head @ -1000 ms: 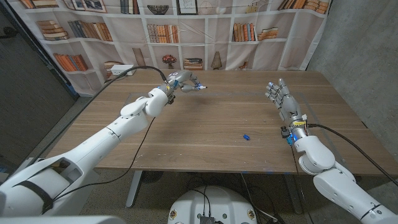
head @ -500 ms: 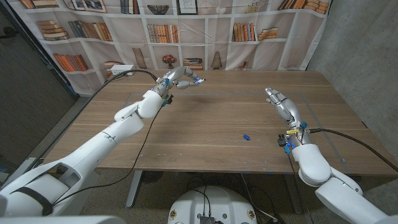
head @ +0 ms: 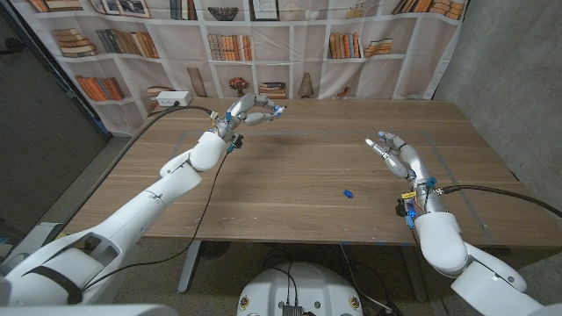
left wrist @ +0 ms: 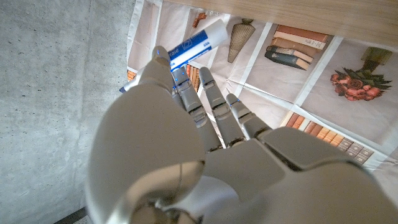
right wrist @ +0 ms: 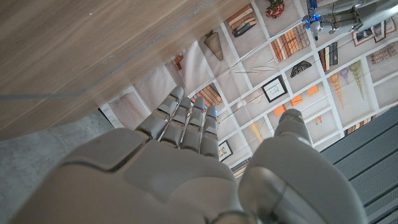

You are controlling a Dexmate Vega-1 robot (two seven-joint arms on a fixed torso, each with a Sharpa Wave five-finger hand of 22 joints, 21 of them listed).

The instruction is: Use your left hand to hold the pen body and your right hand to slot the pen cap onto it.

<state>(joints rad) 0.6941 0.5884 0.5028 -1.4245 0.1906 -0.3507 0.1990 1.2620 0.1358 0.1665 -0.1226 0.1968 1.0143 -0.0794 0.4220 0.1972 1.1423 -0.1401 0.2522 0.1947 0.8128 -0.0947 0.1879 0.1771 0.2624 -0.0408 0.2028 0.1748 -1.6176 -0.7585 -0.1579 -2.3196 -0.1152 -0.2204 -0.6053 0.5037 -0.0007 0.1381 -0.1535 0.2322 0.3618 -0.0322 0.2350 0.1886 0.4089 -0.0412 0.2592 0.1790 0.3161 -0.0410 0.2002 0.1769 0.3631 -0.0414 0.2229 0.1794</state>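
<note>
At the wooden table (head: 290, 175), we are seeing the robot's left hand (head: 250, 111) raised over the far left part of the tabletop, its fingers closing around the pen body (head: 274, 110), a white barrel with blue markings that is sticking out toward the middle of the table. In the left wrist view we are looking along the palm side of that hand (left wrist: 186, 149), and the pen body (left wrist: 198, 43) is showing white with a blue printed band, pinched at the fingertips (left wrist: 163, 59) and pointing away against the bookshelf backdrop (left wrist: 323, 56).

Across the table, we are watching the right hand (head: 397, 151) hovering above the right side of the tabletop, holding nothing, its fingers spread and reaching toward the centre. The right wrist view is showing the palm side of this hand (right wrist: 186, 168) with the fingers (right wrist: 186, 121) lying side by side and the thumb standing apart, nothing between them.

The pen cap (head: 348, 191), a small blue piece, is lying on the wood by itself, nearer the front edge, between the two arms and closer to the right hand, well apart from the pen body. A printed bookshelf backdrop (head: 263, 44) is hanging behind the table, and a black cable (head: 492, 191) is trailing from the right wrist.
</note>
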